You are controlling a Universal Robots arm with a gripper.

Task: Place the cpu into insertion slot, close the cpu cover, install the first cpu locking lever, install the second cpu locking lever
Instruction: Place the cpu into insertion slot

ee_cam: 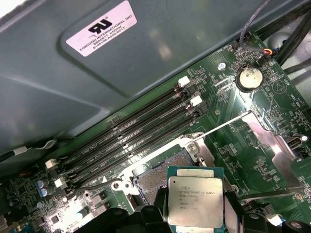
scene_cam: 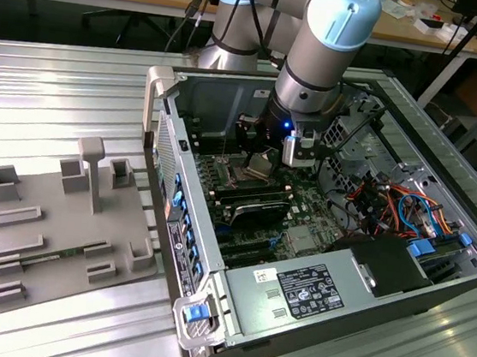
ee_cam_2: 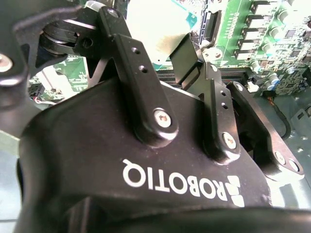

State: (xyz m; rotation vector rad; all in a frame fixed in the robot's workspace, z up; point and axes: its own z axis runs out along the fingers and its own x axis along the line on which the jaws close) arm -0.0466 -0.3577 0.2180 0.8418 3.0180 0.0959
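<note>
My gripper is shut on the cpu, a flat silver-faced square chip on a green carrier edge. The chip hangs just above the insertion slot, a dark square socket with a silver rim, overlapping one side of it. The cpu cover, a thin silver frame, stands swung open beside the socket. A thin wire lever is raised along the socket's edge. In the second wrist view the black fingers clamp the pale cpu. In the exterior view the gripper reaches down inside the open computer case.
Long black memory slots and a coin battery lie close to the socket. A grey case wall rises behind them. Orange and blue cables and a power supply crowd the case. A grey fixture plate lies at the exterior view's left.
</note>
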